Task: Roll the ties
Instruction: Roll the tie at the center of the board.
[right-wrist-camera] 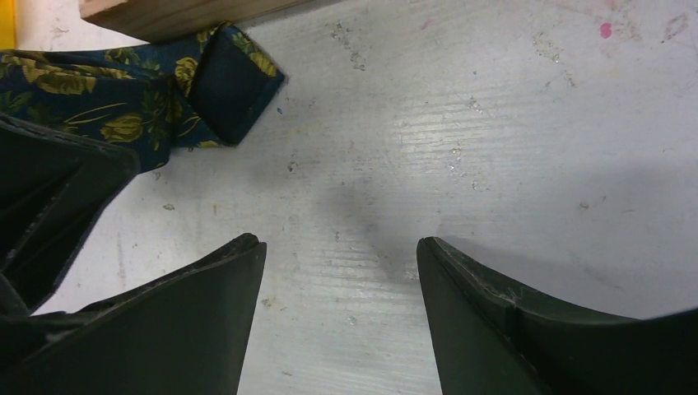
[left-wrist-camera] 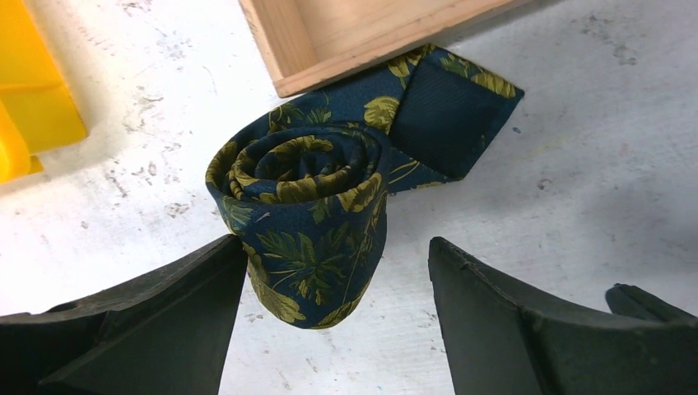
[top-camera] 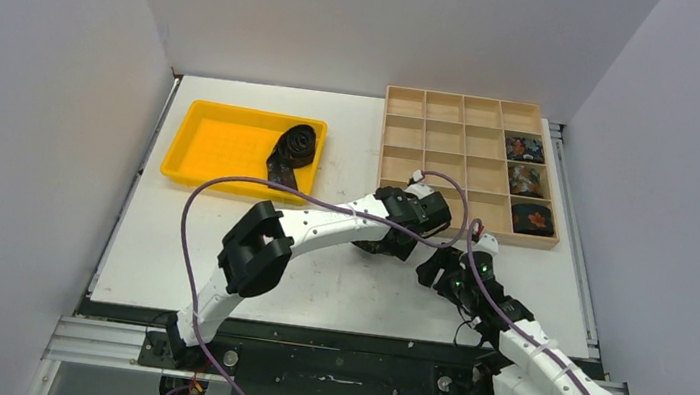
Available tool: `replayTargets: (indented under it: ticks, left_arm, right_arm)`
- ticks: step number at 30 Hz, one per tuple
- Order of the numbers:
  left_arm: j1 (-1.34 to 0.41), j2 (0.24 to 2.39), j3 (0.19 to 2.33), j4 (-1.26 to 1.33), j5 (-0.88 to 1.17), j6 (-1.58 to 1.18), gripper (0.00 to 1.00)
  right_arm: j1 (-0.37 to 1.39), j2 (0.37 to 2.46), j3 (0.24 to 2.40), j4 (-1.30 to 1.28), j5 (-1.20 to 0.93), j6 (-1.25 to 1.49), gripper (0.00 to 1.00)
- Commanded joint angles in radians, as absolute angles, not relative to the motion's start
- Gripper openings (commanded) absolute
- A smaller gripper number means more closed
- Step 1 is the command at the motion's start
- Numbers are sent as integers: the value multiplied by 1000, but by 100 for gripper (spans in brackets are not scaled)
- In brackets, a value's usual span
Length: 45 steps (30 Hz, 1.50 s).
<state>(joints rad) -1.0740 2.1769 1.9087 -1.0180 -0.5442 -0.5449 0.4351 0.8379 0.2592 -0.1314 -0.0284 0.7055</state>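
On the white worktop (top-camera: 335, 286), one wooden sixteen-compartment box (top-camera: 479, 100) holds three coiled ties (top-camera: 525, 180). One yellow plastic tray (top-camera: 221, 146) holds one loose dark tie (top-camera: 293, 150). The left pincer (left-wrist-camera: 337, 247) is spread astride one rolled navy floral tie (left-wrist-camera: 313, 206), whose tail touches the box's near edge. The right pincer (right-wrist-camera: 339, 243) is spread and empty over bare worktop.

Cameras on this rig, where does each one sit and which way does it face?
Top view: above and behind the bases, looking down on the table, yellow tray and wooden box; left arm and right arm show.
Left wrist: rides the left arm, looks down at a rolled tie; open left gripper at the bottom.
Right wrist: rides the right arm, looks down at the table; open right gripper at the bottom.
Shared: both wrist views show that tie's tail and the box's edge.
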Motion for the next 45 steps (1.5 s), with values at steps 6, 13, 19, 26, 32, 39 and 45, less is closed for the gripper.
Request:
replayTargets:
  ticks: [6,13,19,26,32,39,45]
  left_arm:
    - [-1077,2157,1964,-903,-405,-537,78]
    - [-1080,2192,2037,-906,-380,-522,78]
    - [-1085,2213,2093,-921,-374,-512,78]
    - [-1087,2246,2115,-922,-347,-507,78]
    - [-1089,2265,2137,-887,-284,-513,79]
    - [-1089,2306,2185,-863,-244,-519,78]
    - [-1089,2353,2222,-834,-201,-526,78]
  right_arm:
    - [443,767,253,-125,-33,745,69]
    - [443,747,248,-139,-24,767,69]
    - [441,757,256,-148,-3,786,69]
    - [442,682,269,-192,34,787,69]
    - [441,678,291,-223,22,785,69]
    - [441,600,312,-264,8,779,69]
    - [441,583,296,-244,-53,766,69]
